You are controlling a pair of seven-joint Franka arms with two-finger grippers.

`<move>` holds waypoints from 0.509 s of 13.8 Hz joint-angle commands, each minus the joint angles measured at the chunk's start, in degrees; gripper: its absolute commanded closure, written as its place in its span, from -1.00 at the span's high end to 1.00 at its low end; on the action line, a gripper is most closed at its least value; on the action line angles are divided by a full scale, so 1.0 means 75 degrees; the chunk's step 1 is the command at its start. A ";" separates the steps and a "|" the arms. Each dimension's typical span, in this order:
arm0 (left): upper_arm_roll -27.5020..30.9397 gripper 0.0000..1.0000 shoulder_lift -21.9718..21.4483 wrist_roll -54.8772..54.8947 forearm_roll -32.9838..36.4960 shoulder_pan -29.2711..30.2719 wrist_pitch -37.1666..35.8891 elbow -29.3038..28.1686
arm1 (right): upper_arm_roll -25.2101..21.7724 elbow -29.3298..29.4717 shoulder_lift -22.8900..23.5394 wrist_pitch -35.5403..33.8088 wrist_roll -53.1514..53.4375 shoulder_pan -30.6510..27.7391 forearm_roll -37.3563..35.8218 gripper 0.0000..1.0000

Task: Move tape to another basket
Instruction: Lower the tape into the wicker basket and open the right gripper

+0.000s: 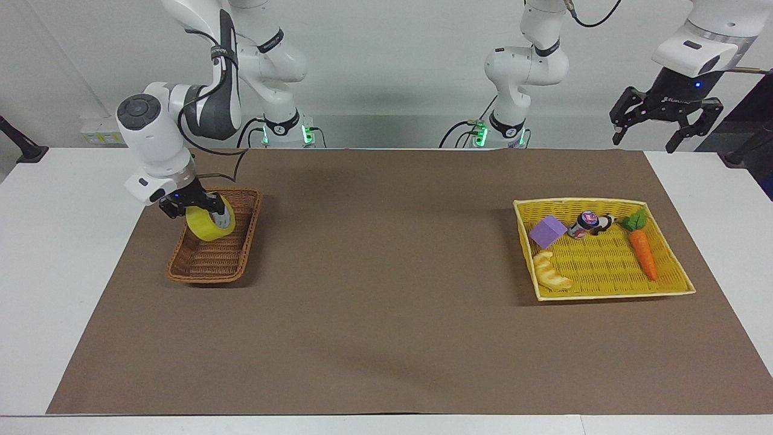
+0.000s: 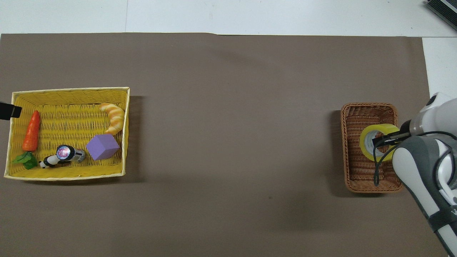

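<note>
The right hand (image 1: 194, 206) was clamped on the tape (image 1: 206, 224), one finger through its core, and held the roll tilted on edge inside the brown basket (image 1: 237, 254), low among the sloped walls, about midway along the basket. Whether the roll already touched the weave could not be told.

The risks, as I judged them: released while tilted, the tape could roll along the narrow basket or lean on the wall and tip over the rim. The finger through the core could snag on the way out and lift the roll, or drag the light basket across the table (image 1: 386, 326). Pressing lower could crush the wicker.

The left hand (image 1: 666, 118), fingers apart, waited high over the table edge near the yellow basket (image 1: 681, 286), well clear
</note>
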 commanded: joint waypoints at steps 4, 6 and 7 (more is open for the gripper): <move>0.0102 1.00 -0.0130 -0.0301 0.0074 0.0081 -0.0260 -0.0062 | 0.0115 -0.0560 -0.0068 0.0619 0.0285 -0.0128 -0.0791 -1.00; 0.0091 1.00 -0.0118 -0.0301 0.0051 0.0197 -0.0213 -0.0073 | 0.0115 -0.0886 -0.0044 0.0887 0.0600 -0.0139 -0.0898 -1.00; 0.0079 1.00 -0.0118 -0.0312 0.0051 0.0198 -0.0248 -0.0062 | 0.0115 -0.0981 -0.0091 0.0959 0.0683 -0.0105 -0.0944 -1.00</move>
